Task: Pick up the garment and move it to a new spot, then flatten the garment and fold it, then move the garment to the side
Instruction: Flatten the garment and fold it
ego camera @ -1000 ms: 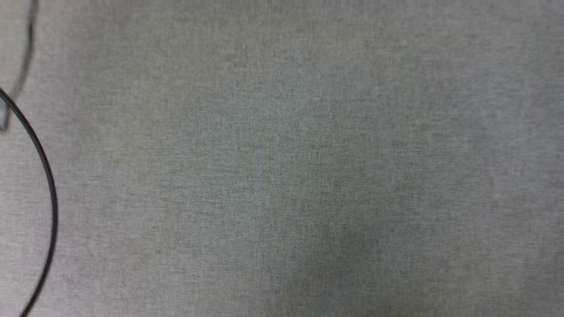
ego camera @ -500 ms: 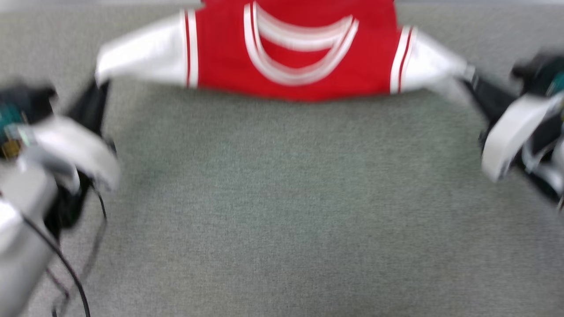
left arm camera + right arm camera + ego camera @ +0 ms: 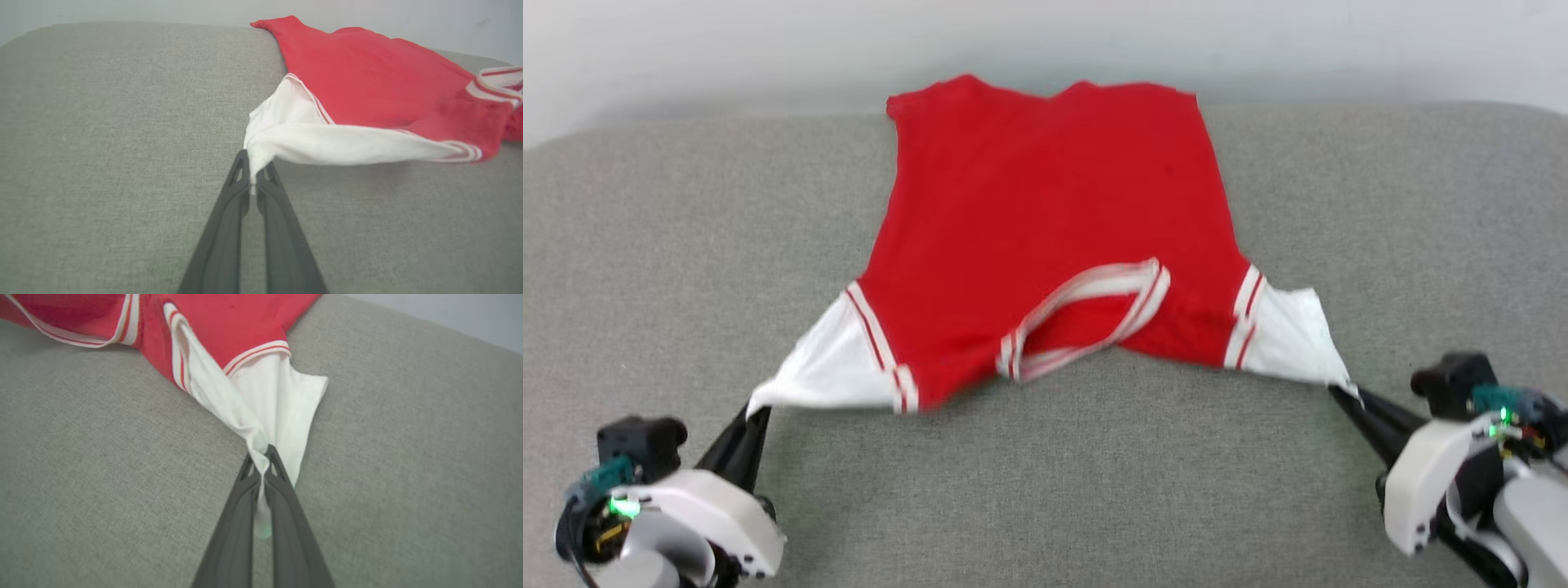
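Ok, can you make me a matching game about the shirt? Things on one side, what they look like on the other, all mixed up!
Things:
1. left gripper
2. collar
3. shirt body
4. surface

What they look like:
A. plain red
B. grey
C. shut on a white sleeve
D. red and white stripes

Pairs: 1-C, 2-D, 3-A, 4-B

Indoors; grey fabric cushion [image 3: 1045,490]; pale wall [image 3: 1045,41]
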